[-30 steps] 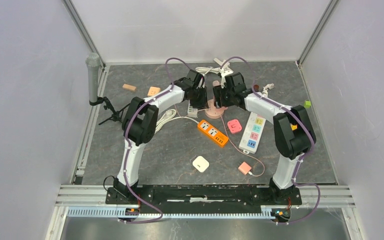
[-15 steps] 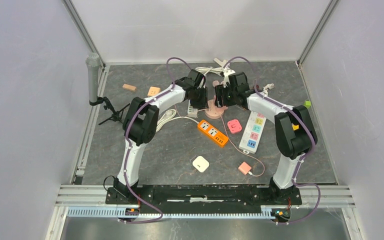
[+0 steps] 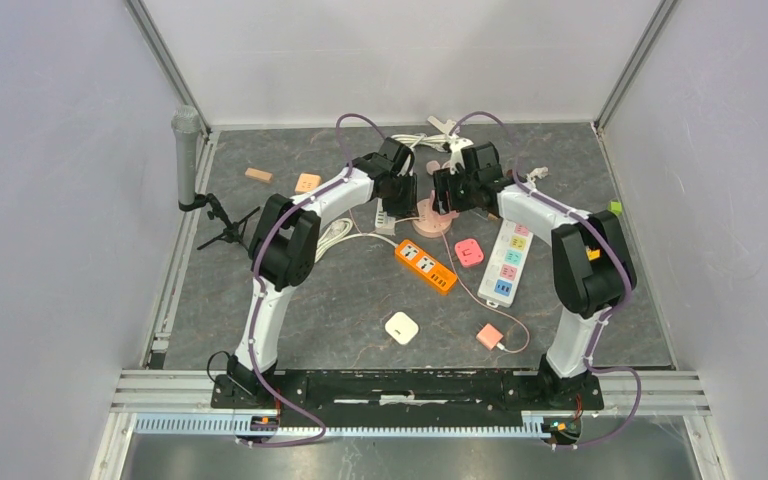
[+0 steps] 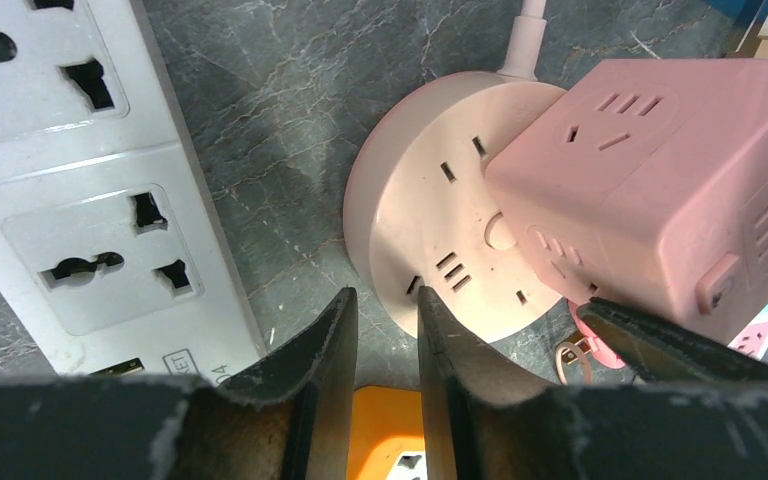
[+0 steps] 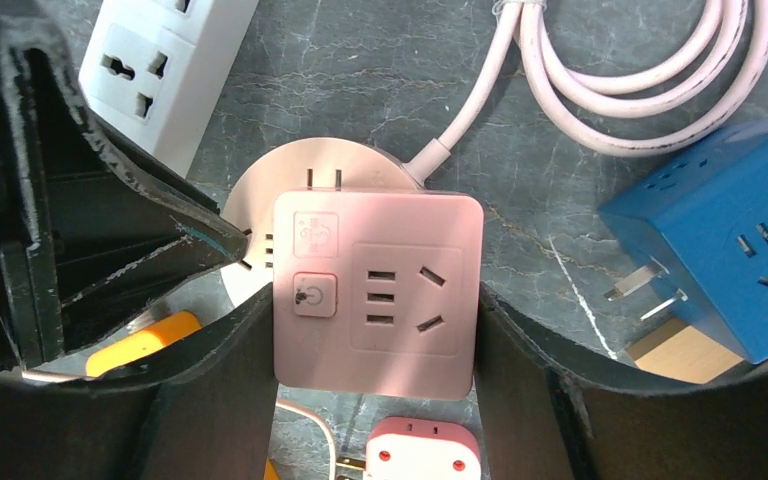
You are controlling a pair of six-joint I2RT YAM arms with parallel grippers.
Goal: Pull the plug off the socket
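Note:
A pink cube plug sits on a round pink socket, and its prongs are hidden. In the left wrist view the cube leans over the disc's right side. My right gripper is shut on the cube's two sides. My left gripper is shut on the socket's near-left rim. In the top view both grippers, left and right, meet over the socket at the back middle.
A white power strip lies just left of the socket. An orange strip and a small pink plug lie in front of it. A blue cube adapter and a coiled pink cable are to the right, and a pastel strip is further right.
Both wrists have hardly moved. The right gripper still holds the cube and the left stays shut.

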